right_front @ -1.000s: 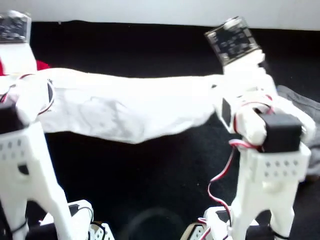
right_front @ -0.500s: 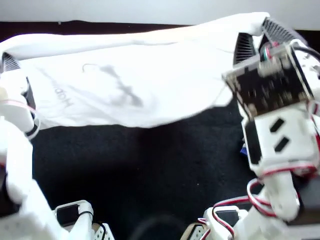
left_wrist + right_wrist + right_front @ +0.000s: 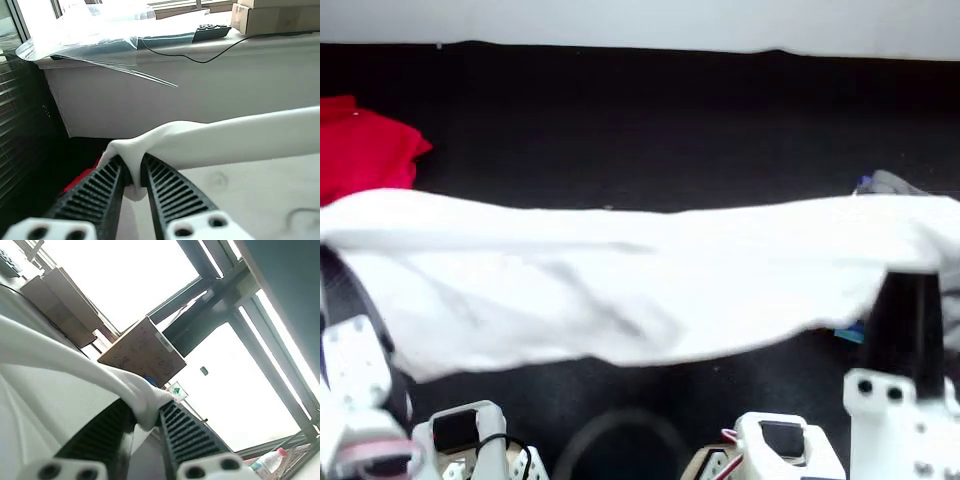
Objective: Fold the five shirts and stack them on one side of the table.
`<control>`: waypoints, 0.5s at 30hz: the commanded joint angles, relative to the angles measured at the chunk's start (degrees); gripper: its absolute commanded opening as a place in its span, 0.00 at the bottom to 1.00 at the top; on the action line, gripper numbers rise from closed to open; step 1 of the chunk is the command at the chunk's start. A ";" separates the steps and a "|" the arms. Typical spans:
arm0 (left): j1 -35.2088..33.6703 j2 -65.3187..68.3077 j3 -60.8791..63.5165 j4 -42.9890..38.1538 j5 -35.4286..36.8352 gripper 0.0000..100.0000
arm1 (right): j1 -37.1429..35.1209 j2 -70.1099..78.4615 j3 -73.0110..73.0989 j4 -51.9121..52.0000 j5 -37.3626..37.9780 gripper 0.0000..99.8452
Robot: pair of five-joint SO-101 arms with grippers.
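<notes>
Stretching from 9 o'clock to 3 o'clock above the dark counter (image 3: 650,120), the white shirt (image 3: 640,290) is held up between the two arms. Its long axis lies straight across the high view, and its loose lower edge faces 6 o'clock, toward the arm bases. One bunched corner of the cloth is pinched by the left gripper (image 3: 131,165), whose ribbed fingers are closed down to the thickness of the fabric. The opposite corner is clamped in the same way by the right gripper (image 3: 147,412), with a fold of cloth squeezed between its nearly closed fingers. A red shirt (image 3: 365,150) is seen lying on the counter at 10 o'clock, partly overlapped in view by the white one. A grey garment (image 3: 895,185) is partly seen at 3 o'clock, just behind the white shirt's upper edge.

Compared with half a second ago, the white shirt is found nearer the 6 o'clock side, having been carried back from the far edge at 12 o'clock. The red shirt, covered then, is now exposed, and the right arm's circuit board is no longer seen at 2 o'clock.
</notes>
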 commanded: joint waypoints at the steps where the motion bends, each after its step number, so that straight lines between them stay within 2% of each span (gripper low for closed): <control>1: -0.92 -1.27 -0.31 2.55 -0.44 0.01 | 3.38 0.48 -3.56 0.57 1.23 0.01; 4: -0.92 -0.22 -0.22 3.34 -0.44 0.01 | 3.65 1.10 -2.24 1.63 1.05 0.01; 7: -0.84 2.07 3.12 2.90 -0.44 0.01 | 3.47 1.10 5.85 1.63 0.79 0.01; 12: -0.31 7.52 17.89 2.37 -2.73 0.01 | 3.38 1.10 27.38 1.63 0.62 0.01; 15: 1.45 11.03 27.21 -2.99 -7.38 0.01 | 0.57 1.10 40.13 0.48 0.62 0.01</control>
